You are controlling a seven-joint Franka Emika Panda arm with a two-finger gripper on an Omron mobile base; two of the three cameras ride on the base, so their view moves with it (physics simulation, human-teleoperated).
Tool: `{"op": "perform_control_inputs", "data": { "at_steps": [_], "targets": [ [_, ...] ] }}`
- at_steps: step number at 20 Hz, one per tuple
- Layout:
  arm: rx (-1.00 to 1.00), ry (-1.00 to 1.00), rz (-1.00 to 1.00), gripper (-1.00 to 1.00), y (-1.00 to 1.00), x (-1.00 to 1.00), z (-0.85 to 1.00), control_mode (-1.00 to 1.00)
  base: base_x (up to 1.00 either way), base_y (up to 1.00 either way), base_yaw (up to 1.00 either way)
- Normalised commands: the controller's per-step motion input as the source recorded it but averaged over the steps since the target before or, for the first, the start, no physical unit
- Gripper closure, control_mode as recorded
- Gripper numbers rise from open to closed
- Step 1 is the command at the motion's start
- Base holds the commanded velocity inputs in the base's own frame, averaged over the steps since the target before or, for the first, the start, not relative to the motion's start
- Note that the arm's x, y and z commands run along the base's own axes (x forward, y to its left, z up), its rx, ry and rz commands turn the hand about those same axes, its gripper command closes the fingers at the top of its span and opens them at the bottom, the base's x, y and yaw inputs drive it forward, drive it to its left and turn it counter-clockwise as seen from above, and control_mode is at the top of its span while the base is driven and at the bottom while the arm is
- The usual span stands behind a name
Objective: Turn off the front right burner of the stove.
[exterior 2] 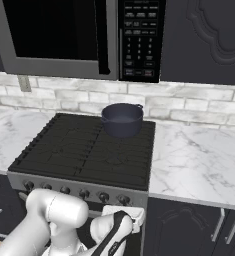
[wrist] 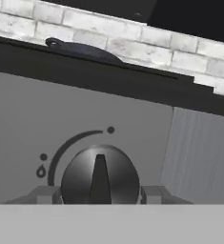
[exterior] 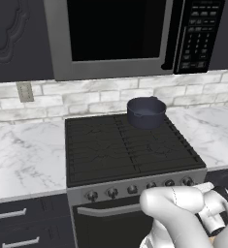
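The stove (exterior: 135, 145) has a black grated cooktop and a steel strip of knobs. Its front right burner (exterior: 161, 147) (exterior 2: 120, 159) sits under the grate bars, and I see no flame on it. In the hand view my gripper (wrist: 100, 193) is shut on the rightmost knob (wrist: 100, 175), with one fingertip (wrist: 46, 194) at each side of it. The knob's pointer stands straight up in that view, below an arc with a flame mark. From the base views the hand (exterior 2: 124, 214) is pressed against the strip's right end, by the last knob (exterior: 187, 181).
A dark round pot (exterior: 146, 112) (exterior 2: 121, 120) stands on the back right burner. A microwave (exterior: 135, 34) hangs above the stove. Marble counters (exterior 2: 199, 160) flank the stove on both sides. The oven door handle (exterior: 105, 210) runs just under the knobs, with drawers (exterior: 18, 215) at left.
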Motion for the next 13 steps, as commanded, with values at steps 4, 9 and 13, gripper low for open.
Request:
{"op": "perform_control_inputs", "data": {
  "at_steps": [4, 9, 13],
  "targets": [
    [0.46, 0.0, -0.05, 1.0, 0.0, -0.01, 0.06, -1.0, 0.0, 0.0, 0.0],
    [0.43, 0.0, -0.04, 1.0, 0.0, 0.0, 0.13, -1.0, 0.0, 0.0, 0.0],
    [0.42, 0.0, -0.04, 1.0, 0.0, 0.0, 0.13, -1.0, 0.0, 0.0, 0.0]
  ]
}}
